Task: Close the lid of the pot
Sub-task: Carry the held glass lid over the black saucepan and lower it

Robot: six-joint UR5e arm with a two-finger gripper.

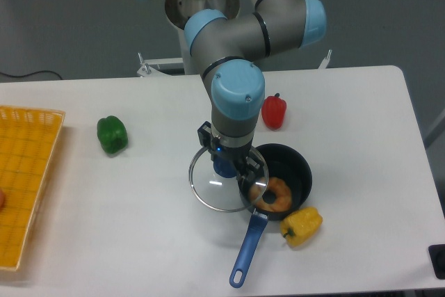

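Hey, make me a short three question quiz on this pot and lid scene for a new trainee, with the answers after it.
1. True or false: the lid already sits squarely on the pot.
2. Which pepper lies nearest the pot's blue handle? A) the green pepper B) the red pepper C) the yellow pepper
3. Fill the blank: inside the pot lies an orange ____-shaped thing.

Key
1. False. The lid lies mostly left of the pot, only its edge overlapping the rim, with the gripper at its blue knob.
2. C.
3. Ring.
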